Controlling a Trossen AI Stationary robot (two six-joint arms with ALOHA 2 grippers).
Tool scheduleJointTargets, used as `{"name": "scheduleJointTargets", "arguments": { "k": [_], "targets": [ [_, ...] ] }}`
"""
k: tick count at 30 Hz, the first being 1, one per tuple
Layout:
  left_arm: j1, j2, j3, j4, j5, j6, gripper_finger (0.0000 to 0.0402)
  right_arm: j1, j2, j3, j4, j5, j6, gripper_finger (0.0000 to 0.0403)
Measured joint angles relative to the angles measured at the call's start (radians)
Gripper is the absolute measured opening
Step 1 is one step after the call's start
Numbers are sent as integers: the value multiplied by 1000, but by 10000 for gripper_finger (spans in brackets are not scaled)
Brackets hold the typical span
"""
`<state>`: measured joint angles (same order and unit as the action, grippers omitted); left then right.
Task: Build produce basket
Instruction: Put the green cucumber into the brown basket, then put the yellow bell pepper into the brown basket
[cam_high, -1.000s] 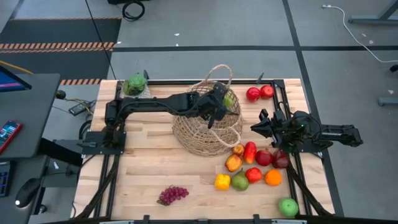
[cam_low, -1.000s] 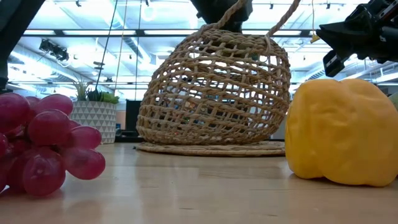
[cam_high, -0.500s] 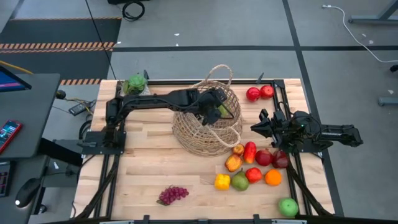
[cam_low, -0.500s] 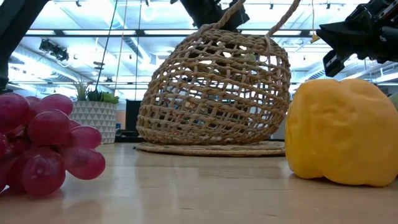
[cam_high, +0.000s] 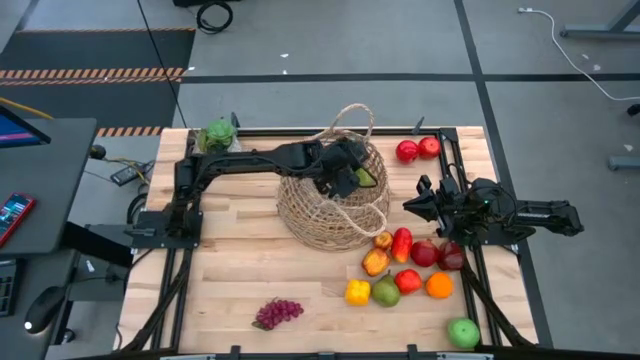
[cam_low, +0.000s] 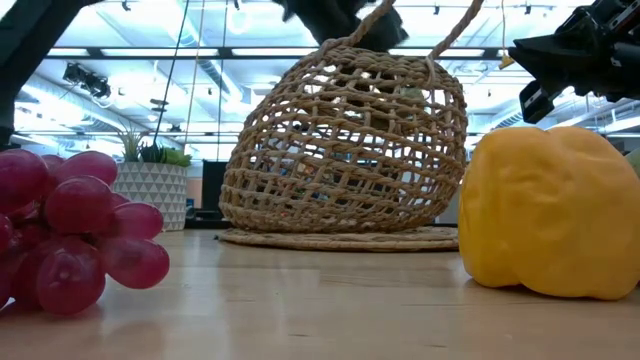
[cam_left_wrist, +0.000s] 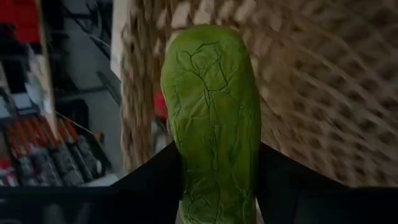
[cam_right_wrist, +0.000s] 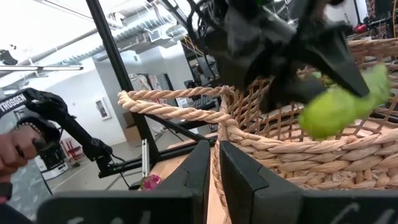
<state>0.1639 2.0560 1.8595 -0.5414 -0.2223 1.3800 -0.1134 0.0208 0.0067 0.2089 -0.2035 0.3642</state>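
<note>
Over the mouth of the wicker basket (cam_high: 333, 200), mid-table, the left gripper (cam_high: 352, 177) is clamped on a bumpy green cucumber (cam_left_wrist: 213, 118), not yet dropped in. The basket's open tan weave shows little inside, so loading looks barely begun. Smooth apples (cam_high: 417, 149), a waxy yellow pepper (cam_low: 550, 210), an orange (cam_high: 438, 285) and glossy grapes (cam_high: 278, 313) wait on the wooden table (cam_high: 235, 255). The right gripper (cam_high: 422, 201) hovers pinched together beside the basket.
</note>
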Motion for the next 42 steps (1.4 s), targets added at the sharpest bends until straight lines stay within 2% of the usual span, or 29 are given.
{"name": "scheduleJointTargets", "arguments": {
  "k": [9,19,23,32,42],
  "targets": [
    [28,99,-1,30,3,98,167,0,0,0,7,0,0,41],
    [66,112,-1,22,52,-12,170,0,0,0,7,0,0,41],
    [65,112,-1,19,59,-34,191,0,0,0,7,0,0,41],
    [62,112,-1,-29,60,-116,267,0,0,0,7,0,0,41],
    [61,112,-1,-33,49,-196,304,0,0,0,7,0,0,41]
  ]
}}
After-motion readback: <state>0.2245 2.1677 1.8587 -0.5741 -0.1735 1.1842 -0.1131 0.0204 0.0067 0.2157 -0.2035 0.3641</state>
